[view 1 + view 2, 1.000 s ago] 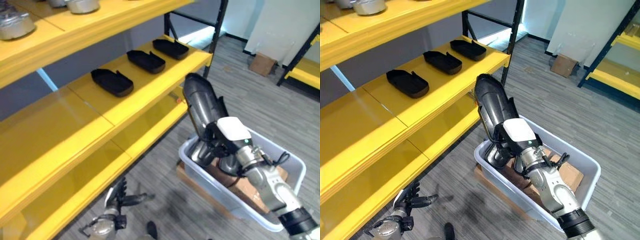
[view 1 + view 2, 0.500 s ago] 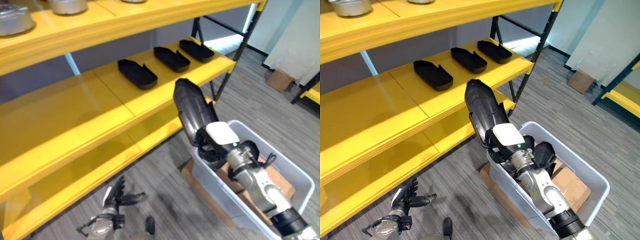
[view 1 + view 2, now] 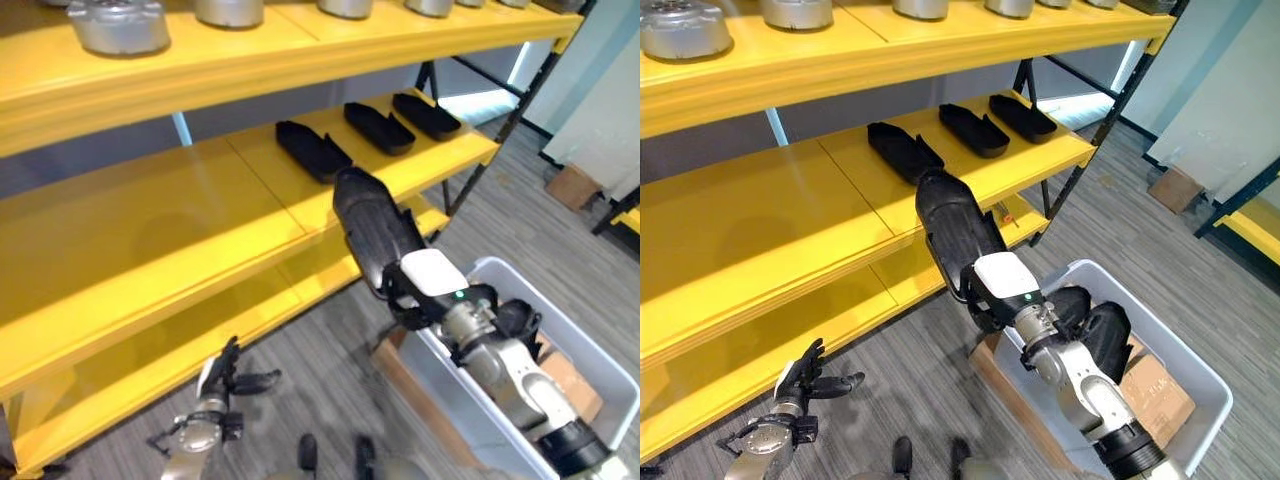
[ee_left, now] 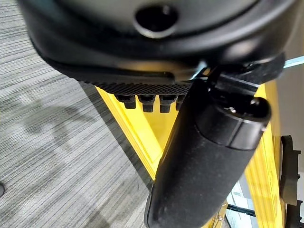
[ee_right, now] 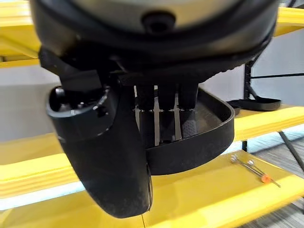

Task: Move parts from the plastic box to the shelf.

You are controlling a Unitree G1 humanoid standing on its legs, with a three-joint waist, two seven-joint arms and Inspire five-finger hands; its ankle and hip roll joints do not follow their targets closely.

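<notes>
Black moulded plastic is what the right hand point(image 3: 432, 292) holds in the left eye view — a long, boat-shaped part point(image 3: 370, 226) raised clear of the plastic box point(image 3: 600, 350) and angled toward the yellow shelf point(image 3: 230, 195). Three like parts already lie in a row on that middle shelf point(image 3: 311, 151), point(image 3: 379, 128), point(image 3: 427, 115), with bare yellow surface beside them. The left hand point(image 3: 222, 368) hangs low over the grey floor, fingers spread and holding nothing.

In the right eye view the box point(image 3: 1200, 372) holds more dark parts point(image 3: 1095, 330) beside brown cardboard, so by my reading the job is partly done: three placed, one in transit, several left.

The left wrist view shows that hand's fingers point(image 4: 152, 100) straight, with the shelf's yellow frame past them.

The right wrist view shows the fingers point(image 5: 166, 118) curled into the part's hollow point(image 5: 209, 128) and the thumb against its outside — clamped, still in front of the shelf.
</notes>
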